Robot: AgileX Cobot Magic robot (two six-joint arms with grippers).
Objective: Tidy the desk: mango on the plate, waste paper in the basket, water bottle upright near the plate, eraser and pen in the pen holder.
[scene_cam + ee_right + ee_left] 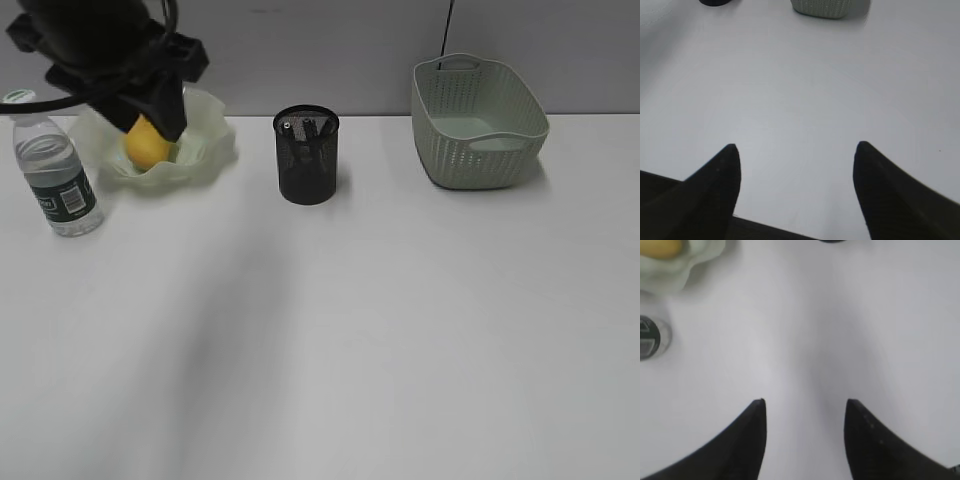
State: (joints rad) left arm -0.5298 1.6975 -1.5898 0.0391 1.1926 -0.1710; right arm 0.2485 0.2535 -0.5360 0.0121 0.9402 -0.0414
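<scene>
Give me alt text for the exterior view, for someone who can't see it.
A white desk holds a yellow mango in a wavy-rimmed green plate at back left, partly covered by a black robot arm. An upright water bottle stands left of the plate, a black mesh pen holder sits at centre back, and a pale green basket at back right.

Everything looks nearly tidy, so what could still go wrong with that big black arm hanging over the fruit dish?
The left arm hangs well above the plate holding the mango; coming down carelessly could clip the plate's wavy rim. The water bottle stands upright close beside it, and a sideways swing might topple it. The left gripper is open and holds nothing, so nothing can drop.
</scene>
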